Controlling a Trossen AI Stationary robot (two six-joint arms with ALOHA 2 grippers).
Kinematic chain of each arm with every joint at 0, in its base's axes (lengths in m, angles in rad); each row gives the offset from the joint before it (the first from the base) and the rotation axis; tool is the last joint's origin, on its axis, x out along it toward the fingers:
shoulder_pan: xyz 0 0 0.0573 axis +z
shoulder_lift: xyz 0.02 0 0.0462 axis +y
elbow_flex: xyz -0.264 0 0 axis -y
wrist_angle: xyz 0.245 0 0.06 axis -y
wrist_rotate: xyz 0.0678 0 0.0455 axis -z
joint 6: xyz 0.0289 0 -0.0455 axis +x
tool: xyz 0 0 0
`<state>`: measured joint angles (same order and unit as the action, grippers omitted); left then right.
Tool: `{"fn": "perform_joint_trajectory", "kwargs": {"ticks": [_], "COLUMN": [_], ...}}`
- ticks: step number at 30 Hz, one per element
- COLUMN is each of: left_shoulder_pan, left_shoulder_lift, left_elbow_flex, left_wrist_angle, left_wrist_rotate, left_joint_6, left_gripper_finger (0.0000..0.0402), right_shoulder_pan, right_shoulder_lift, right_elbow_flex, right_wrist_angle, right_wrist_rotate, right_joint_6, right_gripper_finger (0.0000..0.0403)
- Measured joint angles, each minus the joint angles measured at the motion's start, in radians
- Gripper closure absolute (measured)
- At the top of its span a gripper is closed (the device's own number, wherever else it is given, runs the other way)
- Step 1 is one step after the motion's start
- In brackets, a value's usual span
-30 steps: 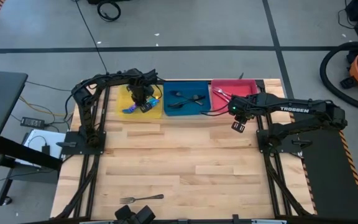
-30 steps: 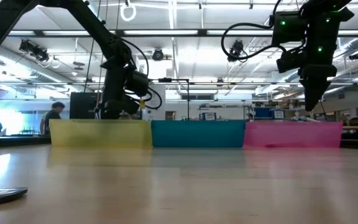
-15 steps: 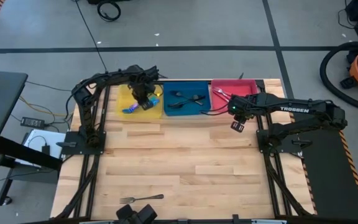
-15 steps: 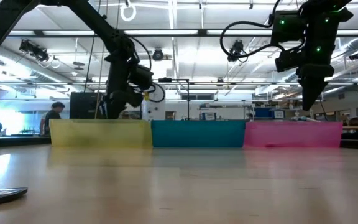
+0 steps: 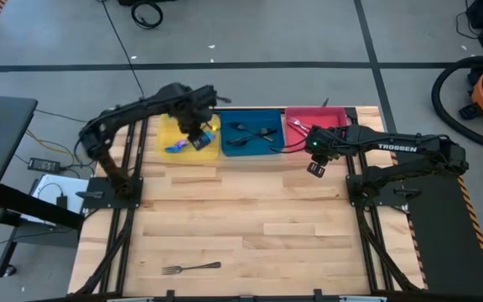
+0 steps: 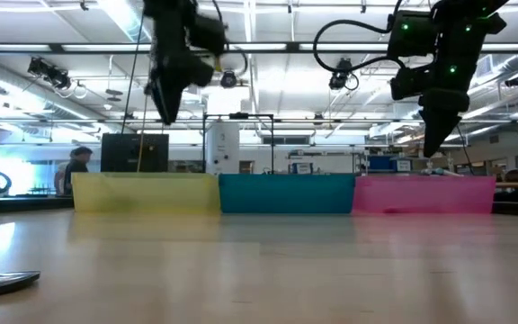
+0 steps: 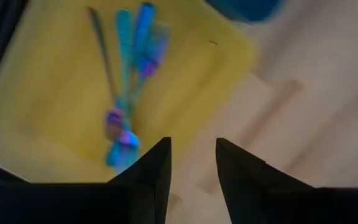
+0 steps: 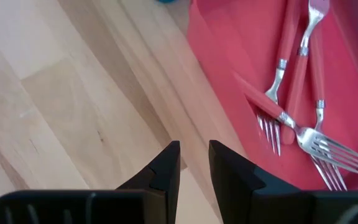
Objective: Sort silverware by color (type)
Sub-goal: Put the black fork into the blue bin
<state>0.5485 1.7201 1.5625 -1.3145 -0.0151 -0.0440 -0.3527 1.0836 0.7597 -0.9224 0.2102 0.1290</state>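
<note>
While high view had my left gripper [image 5: 198, 141] over the yellow tray [image 5: 171, 132], one dark fork [image 5: 190, 268] lay far off on the table. Left wrist: jaws spread, empty, iridescent pieces [image 7: 129, 93] below. Right wrist: jaws slightly apart, empty, beside red-handled forks [image 8: 297, 87]. Risk: long reach, flat fork slipping.

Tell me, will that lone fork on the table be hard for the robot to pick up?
Probably tricky. The fork lies flat on the wooden table, so fingers have little to get under. It looks thin and metal, so likely stiff and light, and it might slide when nudged. It shouldn't roll.
</note>
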Motion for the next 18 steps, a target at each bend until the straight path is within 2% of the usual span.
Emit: {"fn": "perform_joint_trajectory", "kwargs": {"ticks": [4, 8, 13, 18], "left_shoulder_pan": [-0.132, -0.299, -0.518, -0.715], "left_shoulder_lift": [-0.114, -0.177, -0.208, -0.209], "left_elbow_flex": [-0.06, -0.109, -0.2, -0.344], "left_wrist_angle": [0.007, 0.009, 0.034, 0.2], "left_wrist_rotate": [0.0, -0.001, -0.014, -0.018], "left_joint_6": [-0.136, -0.239, -0.387, -0.53], "left_gripper_finger": [0.0276, 0.0276, 0.0276, 0.0276], "right_shoulder_pan": [0.0, 0.0, 0.0, 0.0], "right_shoulder_lift": [0.0, 0.0, 0.0, 0.0], "right_elbow_flex": [0.0, 0.0, 0.0, 0.0], "right_wrist_angle": [0.02, 0.024, 0.036, 0.054], "right_wrist_rotate": [-0.002, -0.001, -0.002, -0.005], "right_joint_6": [-0.001, 0.003, 0.006, 0.007], "right_gripper_finger": [0.031, 0.031, 0.031, 0.031]}}
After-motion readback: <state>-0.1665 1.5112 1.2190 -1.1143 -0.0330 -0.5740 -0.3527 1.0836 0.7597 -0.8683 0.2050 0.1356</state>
